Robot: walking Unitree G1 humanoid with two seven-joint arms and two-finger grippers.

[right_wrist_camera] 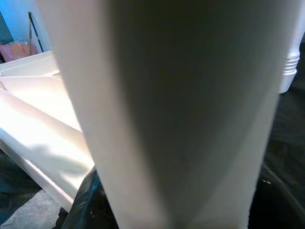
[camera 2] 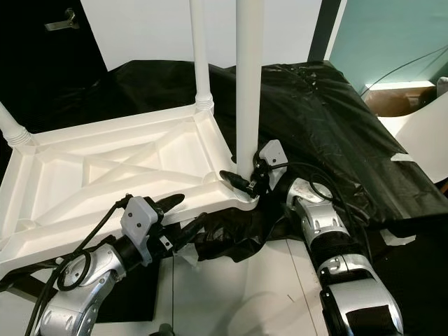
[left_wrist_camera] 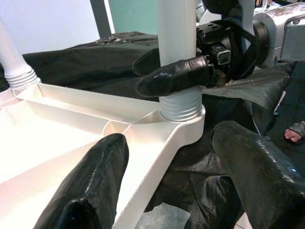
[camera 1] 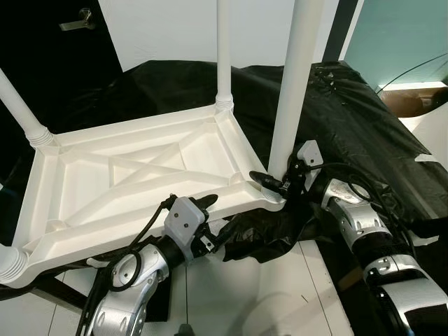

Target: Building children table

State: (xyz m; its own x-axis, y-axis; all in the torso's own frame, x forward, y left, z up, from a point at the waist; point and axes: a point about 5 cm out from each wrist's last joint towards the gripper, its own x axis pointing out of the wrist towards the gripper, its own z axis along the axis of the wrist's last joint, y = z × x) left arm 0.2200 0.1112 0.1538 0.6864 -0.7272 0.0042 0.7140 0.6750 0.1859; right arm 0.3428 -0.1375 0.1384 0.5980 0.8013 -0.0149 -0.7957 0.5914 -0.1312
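Left wrist view puts the right claw (left_wrist_camera: pixel 178 71) closed around the near-right leg (left_wrist_camera: pixel 176 28) just above its ribbed collar (left_wrist_camera: pixel 180 107), one black finger (left_wrist_camera: pixel 174 76) wrapped across the front of the white tube. The collar sits in the round corner socket (left_wrist_camera: pixel 188 129) of the upturned tabletop (camera 1: pixel 140 175); whether it is fully seated cannot be told. The left claw (camera 1: pixel 210 224) is spread wide and holds nothing, its fingers straddling the tabletop's near edge close to that same corner, one inside the rim and one outside.

Judged from this, the step in hand is fitting the last of the four legs, and the build looks well along. The next move likely calls for a straight downward press or a twist on the leg while the left claw braces the rim, so the light plastic frame does not slide or tip.

The table is all white plastic, lying underside up, with a ribbed lattice of diagonal braces inside a raised rim. Three more legs stand at the other corners: far right (camera 1: pixel 223 49), far left (camera 1: pixel 21 112) and near left (camera 1: pixel 10 266). The tabletop rests on a surface draped in crumpled black plastic sheeting (camera 1: pixel 343 119), with its near edge out over the white tiled floor (camera 1: pixel 266 294).
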